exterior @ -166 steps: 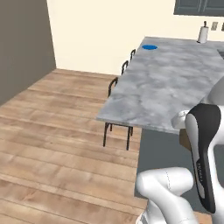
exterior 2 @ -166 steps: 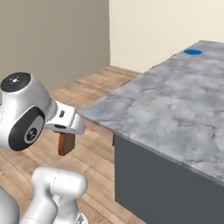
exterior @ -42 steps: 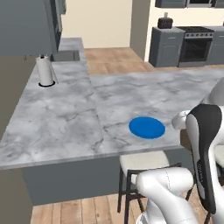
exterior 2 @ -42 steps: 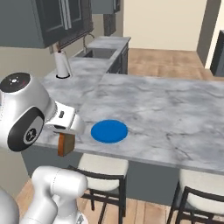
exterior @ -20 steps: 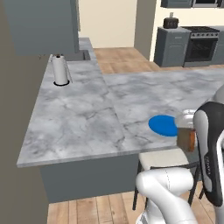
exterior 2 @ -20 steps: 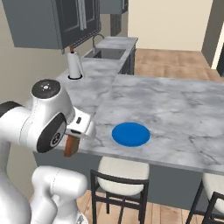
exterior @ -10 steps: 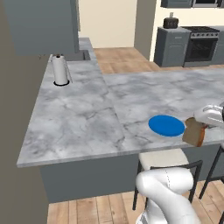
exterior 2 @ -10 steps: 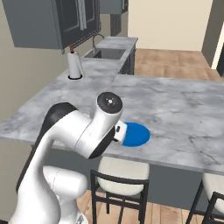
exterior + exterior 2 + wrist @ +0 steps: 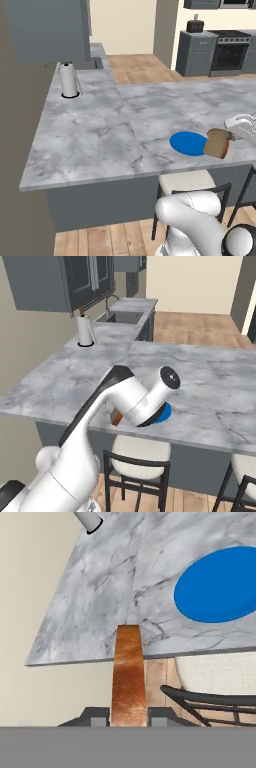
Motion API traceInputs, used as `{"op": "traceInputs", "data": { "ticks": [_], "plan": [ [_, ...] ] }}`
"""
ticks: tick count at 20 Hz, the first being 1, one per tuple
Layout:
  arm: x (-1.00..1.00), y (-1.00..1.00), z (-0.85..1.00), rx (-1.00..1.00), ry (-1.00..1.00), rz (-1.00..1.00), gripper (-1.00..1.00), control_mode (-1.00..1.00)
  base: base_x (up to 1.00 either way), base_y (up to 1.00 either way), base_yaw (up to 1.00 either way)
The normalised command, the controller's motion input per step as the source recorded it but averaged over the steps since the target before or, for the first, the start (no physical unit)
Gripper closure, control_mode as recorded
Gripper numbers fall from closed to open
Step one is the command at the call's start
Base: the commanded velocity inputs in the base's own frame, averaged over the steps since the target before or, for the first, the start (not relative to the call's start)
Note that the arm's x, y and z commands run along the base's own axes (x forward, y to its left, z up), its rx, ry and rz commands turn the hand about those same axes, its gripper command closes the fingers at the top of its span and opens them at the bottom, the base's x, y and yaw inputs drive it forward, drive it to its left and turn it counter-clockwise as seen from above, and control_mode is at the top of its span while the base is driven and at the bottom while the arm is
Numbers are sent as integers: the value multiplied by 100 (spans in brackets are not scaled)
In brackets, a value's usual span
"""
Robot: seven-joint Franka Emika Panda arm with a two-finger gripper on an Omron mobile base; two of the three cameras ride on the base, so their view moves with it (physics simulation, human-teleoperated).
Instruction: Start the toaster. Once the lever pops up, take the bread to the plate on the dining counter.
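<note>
**Task progress.** The bread [image 9: 218, 143] is out of the toaster and carried to the dining counter [image 9: 100, 135]; judged from this, the toasting step is done. Left to do: bring the slice over the plate [image 9: 189, 143], lower it and let go.

**Gripper** [image 9: 129, 714]. Jaws narrow, clamped on the upper edge of the bread, one finger at each flat face, as the hand view shows.

**Bread.** Brown slice, held in the air at the near edge of the tabletop, just beside the plate at its 3 o'clock in the left base view. Whether it overlaps the plate's rim cannot be told. In the hand view it is seen edge-on as a thin strip, long axis running from the jaws toward 12 o'clock, its free end reaching over the tabletop edge, with the plate at about 2 o'clock. In the left base view its broad face is toward the camera, the slice standing on edge and slightly tilted.

**Plate.** Bright blue, flat, bare, near the tabletop's near edge, above a stool [image 9: 186, 181].

**Other.** Paper towel roll [image 9: 69, 80] standing at the far left of the tabletop, well apart.
</note>
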Motion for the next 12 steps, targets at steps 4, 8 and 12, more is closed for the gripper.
{"op": "traceInputs", "data": {
  "ticks": [4, 8, 12],
  "plan": [
    [65, 0, -33, 9, 0, 12, 100, -100, 0, 0, 0],
    [62, -3, -42, 11, 0, 10, 100, -100, 0, 0, 0],
    [51, -23, -37, 11, 0, 5, 100, -100, 0, 0, 0]
  ]
}}
